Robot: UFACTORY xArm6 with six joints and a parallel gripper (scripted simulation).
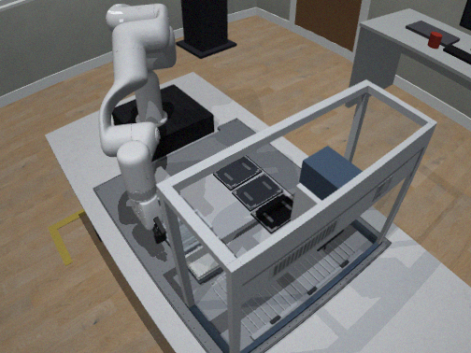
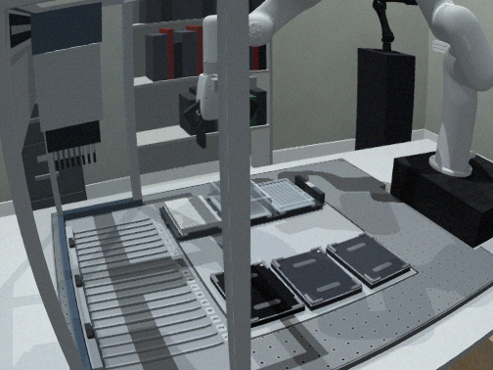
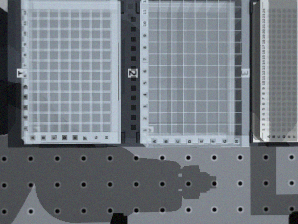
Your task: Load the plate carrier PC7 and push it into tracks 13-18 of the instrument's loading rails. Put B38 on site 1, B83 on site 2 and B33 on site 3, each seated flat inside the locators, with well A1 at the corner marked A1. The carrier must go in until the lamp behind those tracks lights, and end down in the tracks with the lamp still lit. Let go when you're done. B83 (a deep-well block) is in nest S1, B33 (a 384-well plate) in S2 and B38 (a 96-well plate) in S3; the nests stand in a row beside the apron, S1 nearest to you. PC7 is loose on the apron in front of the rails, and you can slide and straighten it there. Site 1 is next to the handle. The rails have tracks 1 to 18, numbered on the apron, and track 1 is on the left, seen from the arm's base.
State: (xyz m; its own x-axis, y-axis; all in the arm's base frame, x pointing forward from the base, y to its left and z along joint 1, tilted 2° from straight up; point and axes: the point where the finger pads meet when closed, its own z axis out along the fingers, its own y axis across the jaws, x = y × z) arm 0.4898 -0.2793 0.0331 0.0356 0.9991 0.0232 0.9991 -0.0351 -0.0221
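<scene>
The carrier PC7 [image 2: 240,206] lies on the apron in front of the rails, with its handle [image 2: 310,188] towards the arm's base. It holds three plates. In the wrist view the 96-well plate B38 [image 3: 72,75] sits by the mark 1, the deep-well block B83 [image 3: 192,75] by the mark 2, and the 384-well plate B33 [image 3: 277,75] at the right edge. My gripper [image 2: 201,132] is open and empty. It hangs above the carrier's long side, partly hidden by a frame post, and also shows in the top view [image 1: 159,231].
The three nests [image 2: 315,275] stand empty in a row beside the apron. The loading rails [image 2: 127,284] lie under the instrument's white frame [image 1: 299,140]. A blue pipetting head [image 1: 327,170] hangs inside the frame. The arm's black base [image 2: 445,196] is at the right.
</scene>
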